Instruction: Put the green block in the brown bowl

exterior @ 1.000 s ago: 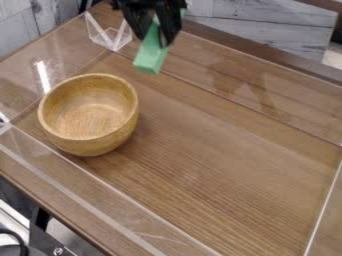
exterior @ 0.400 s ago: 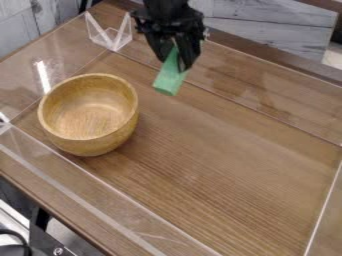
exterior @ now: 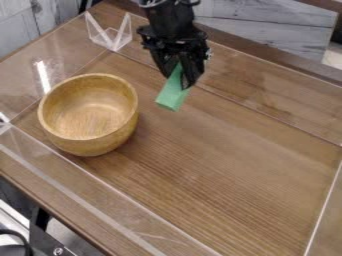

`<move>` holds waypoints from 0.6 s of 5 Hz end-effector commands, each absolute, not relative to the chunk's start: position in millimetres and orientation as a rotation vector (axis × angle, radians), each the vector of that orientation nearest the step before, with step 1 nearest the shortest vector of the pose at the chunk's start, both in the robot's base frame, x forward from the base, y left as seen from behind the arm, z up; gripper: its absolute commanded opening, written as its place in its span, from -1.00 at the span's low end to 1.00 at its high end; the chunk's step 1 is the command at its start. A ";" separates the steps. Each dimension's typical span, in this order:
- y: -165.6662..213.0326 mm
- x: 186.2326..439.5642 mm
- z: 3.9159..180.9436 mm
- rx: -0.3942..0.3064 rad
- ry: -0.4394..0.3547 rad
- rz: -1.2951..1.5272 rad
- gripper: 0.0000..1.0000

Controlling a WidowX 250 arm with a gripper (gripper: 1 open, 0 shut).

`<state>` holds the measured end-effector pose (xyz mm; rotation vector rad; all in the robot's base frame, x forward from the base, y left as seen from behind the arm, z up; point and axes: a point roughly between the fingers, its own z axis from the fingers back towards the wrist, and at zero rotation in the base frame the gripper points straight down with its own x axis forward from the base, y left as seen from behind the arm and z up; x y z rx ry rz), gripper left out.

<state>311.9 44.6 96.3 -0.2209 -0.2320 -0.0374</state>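
Observation:
My black gripper hangs over the wooden table, shut on the upper end of the green block. The block is a flat bright green bar that dangles tilted below the fingers, above the table surface. The brown bowl is a round honey-coloured wooden bowl standing on the table to the left of the block, with nothing inside it. The block's lower end is about a hand's width to the right of the bowl's rim.
A clear plastic wall borders the table at the back left and along the front edge. The wood-grain table stretches to the right and front of the bowl.
The gripper has carried the green block to the right and lower, from near the back wall toward the middle of the table. The bowl has stayed put.

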 end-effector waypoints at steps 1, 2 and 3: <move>61.1 306.8 120.5 -0.198 -0.306 0.010 -1.00; 75.2 295.7 122.5 -0.193 -0.308 0.064 -1.00; 84.6 288.2 123.2 -0.192 -0.307 0.095 -1.00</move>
